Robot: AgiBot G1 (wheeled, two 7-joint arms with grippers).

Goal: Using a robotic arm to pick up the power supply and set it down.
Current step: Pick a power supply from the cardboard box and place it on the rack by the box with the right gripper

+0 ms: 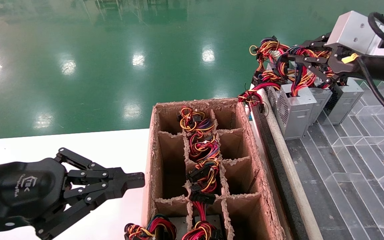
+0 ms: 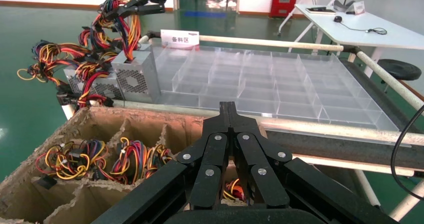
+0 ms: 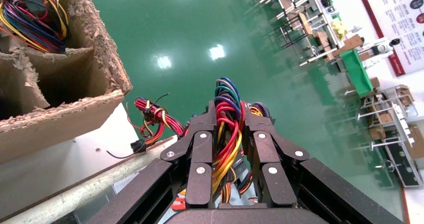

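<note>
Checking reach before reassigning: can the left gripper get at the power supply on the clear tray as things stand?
Probably not. The left gripper sits shut over the white table, with the divided cardboard box between it and the power supply, whose wires the right gripper already clamps.

white sign [image 2: 179,36] – Chinese "备料区", red-edged
</note>
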